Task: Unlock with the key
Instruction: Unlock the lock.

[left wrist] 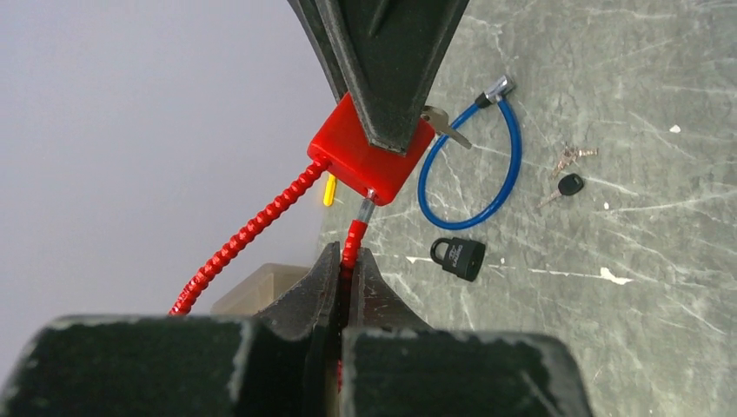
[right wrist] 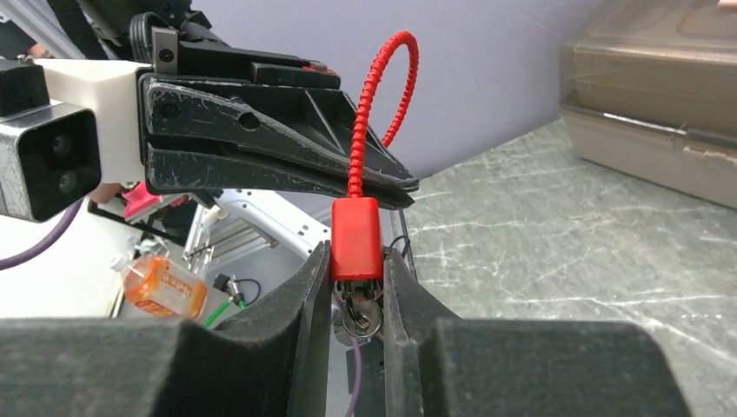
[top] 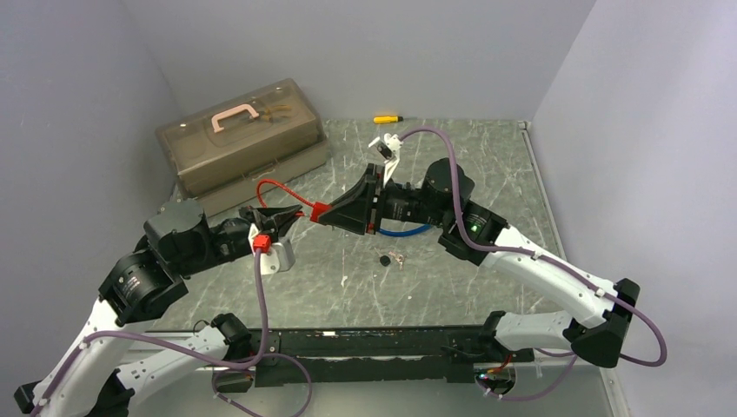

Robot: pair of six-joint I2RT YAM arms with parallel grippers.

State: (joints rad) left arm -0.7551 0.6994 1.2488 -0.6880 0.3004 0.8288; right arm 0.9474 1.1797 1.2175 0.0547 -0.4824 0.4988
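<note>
The top external camera looks down from above and behind the arm bases, far enough off to take in the whole table up to the back wall. The left wrist camera sits just behind its own fingers and faces across the table at the right gripper — very close. The right wrist camera faces the opposite way, along its own fingers toward the left gripper and out past the table's near edge. All three views share the red lock — large in both wrist views, small from above
</note>
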